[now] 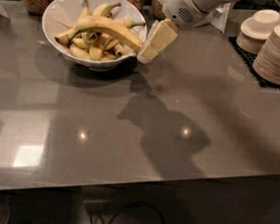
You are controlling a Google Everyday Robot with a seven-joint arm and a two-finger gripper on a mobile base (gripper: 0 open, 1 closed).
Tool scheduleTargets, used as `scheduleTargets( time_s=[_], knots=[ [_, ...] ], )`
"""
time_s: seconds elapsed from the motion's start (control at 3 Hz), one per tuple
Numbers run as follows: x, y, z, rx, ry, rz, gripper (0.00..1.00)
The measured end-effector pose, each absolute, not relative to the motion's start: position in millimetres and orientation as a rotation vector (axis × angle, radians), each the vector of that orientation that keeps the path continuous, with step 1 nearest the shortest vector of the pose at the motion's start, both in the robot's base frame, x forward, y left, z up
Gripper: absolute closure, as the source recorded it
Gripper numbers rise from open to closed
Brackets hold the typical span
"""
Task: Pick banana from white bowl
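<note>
The gripper (154,45), blocky and cream, hangs at the 3 o'clock rim of the white bowl (58,8); whether it is spread or closed I cannot tell. The banana (106,27), long, smooth and curved, lies atop smaller ones in the glossy round bowl. One end sits just beside the gripper at its 9 o'clock, above the polished grey counter (128,132).

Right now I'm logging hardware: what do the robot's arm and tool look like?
The arm is a glossy white, rounded shell with a slotted vent grille. The tool, beside the white bowl, is cream and blocky. No cables show.
</note>
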State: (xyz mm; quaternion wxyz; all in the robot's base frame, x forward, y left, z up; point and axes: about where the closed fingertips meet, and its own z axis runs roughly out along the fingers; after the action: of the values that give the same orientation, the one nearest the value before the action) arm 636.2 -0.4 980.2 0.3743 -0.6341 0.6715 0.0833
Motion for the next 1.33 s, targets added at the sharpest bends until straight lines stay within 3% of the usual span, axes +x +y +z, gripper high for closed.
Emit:
scheduleTargets(
  time_s=[1.33],
  knots=[
    [691,67,942,-1.654,1.633,0.287,0.01]
  ],
)
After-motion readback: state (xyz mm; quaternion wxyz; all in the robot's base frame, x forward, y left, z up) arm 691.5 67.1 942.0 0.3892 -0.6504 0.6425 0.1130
